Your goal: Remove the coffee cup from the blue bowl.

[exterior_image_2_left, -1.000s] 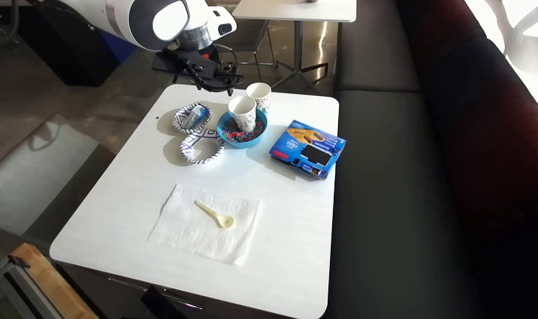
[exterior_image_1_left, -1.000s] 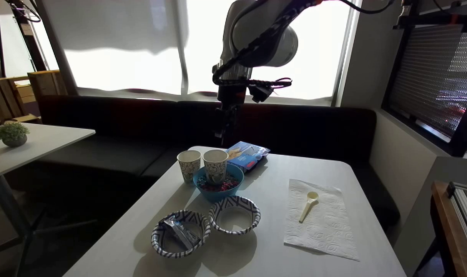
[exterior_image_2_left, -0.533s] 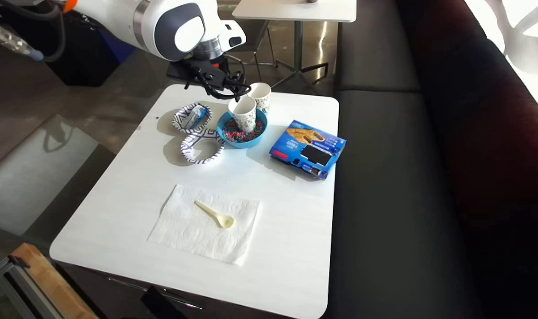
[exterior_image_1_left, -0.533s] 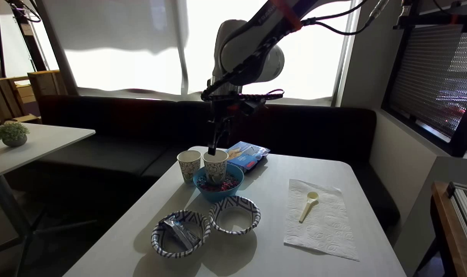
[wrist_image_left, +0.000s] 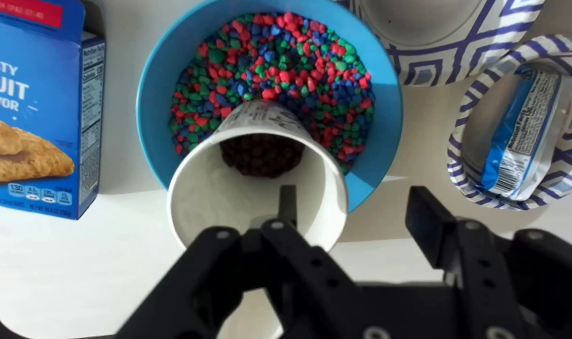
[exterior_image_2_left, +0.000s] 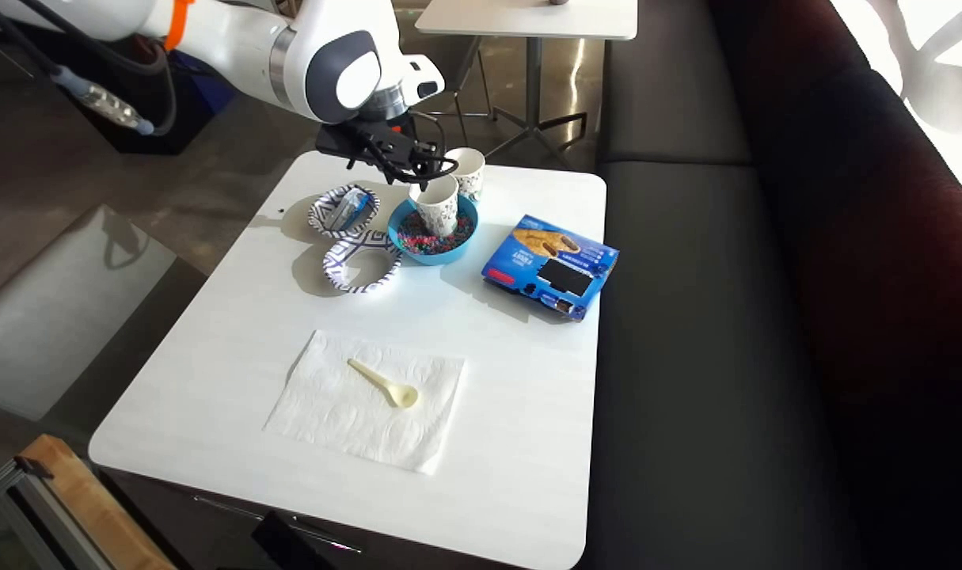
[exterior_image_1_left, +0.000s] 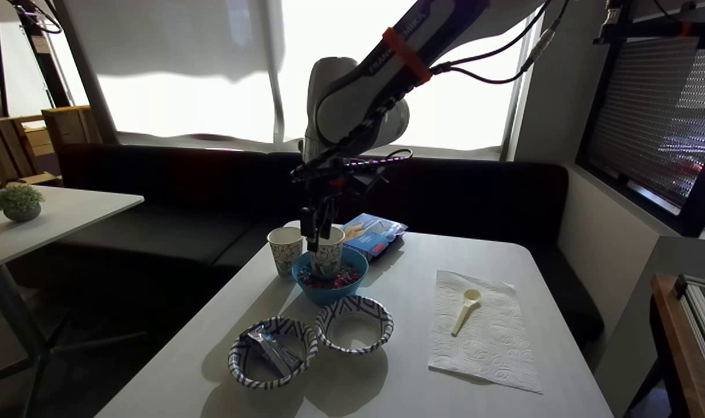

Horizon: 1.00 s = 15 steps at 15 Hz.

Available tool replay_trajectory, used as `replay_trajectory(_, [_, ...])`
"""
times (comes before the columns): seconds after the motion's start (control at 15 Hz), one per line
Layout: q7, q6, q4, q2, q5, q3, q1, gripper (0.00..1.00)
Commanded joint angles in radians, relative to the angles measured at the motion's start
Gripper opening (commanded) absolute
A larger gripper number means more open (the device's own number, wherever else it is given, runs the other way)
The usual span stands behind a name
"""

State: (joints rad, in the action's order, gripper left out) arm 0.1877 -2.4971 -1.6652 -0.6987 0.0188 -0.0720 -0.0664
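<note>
The coffee cup (exterior_image_1_left: 328,262), off-white with a dark print, stands in the blue bowl (exterior_image_1_left: 330,296) among small coloured pebbles. In the wrist view the cup (wrist_image_left: 205,188) tilts slightly toward the camera, with dark pebbles inside; the bowl (wrist_image_left: 153,99) surrounds its base. My gripper (wrist_image_left: 354,209) is open and empty. One finger overlaps the cup's mouth; the other is outside its rim, on the right. I cannot tell whether the first finger is inside the cup or above it. In both exterior views the gripper (exterior_image_1_left: 318,237) (exterior_image_2_left: 407,182) is at the cup's top.
A near-identical cup (exterior_image_1_left: 285,255) stands close beside the bowl. Two patterned paper bowls (exterior_image_2_left: 330,265) (exterior_image_2_left: 314,215) are near it, one holding a wrapped packet (exterior_image_2_left: 346,208). A blue box (exterior_image_2_left: 552,265) lies on its other side. A spoon (exterior_image_2_left: 385,383) rests on a paper towel (exterior_image_2_left: 354,427).
My arm has moved down and across to the cup, bringing the open gripper from above it to its rim. The cups, bowl and other objects have not moved.
</note>
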Motion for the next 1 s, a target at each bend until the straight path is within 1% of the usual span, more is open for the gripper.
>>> replay_trajectory(0.0, [-0.054,0.046,0.079,-0.060,-0.062,0.025,-0.035,0.56])
replay_trajectory(0.07, [-0.059,0.054,0.090,-0.069,-0.070,0.028,-0.040,0.58])
replay_trajectory(0.13, [-0.070,0.069,0.098,-0.073,-0.081,0.035,-0.048,0.54])
replay_trajectory(0.2, [-0.084,0.082,0.104,-0.078,-0.095,0.043,-0.058,0.56])
replay_trajectory(0.27, [-0.093,0.103,0.112,-0.080,-0.100,0.045,-0.063,0.40])
replay_trajectory(0.33, [-0.102,0.117,0.119,-0.084,-0.108,0.048,-0.069,0.34])
replay_trajectory(0.47, [-0.117,0.130,0.130,-0.090,-0.130,0.057,-0.083,0.19])
replay_trajectory(0.53, [-0.120,0.126,0.135,-0.094,-0.147,0.064,-0.092,0.08])
replay_trajectory(0.6, [-0.125,0.133,0.140,-0.097,-0.155,0.066,-0.095,0.02])
replay_trajectory(0.67, [-0.136,0.128,0.142,-0.102,-0.176,0.079,-0.105,0.00])
replay_trajectory(0.93, [-0.169,0.133,0.145,-0.094,-0.243,0.115,-0.135,0.01])
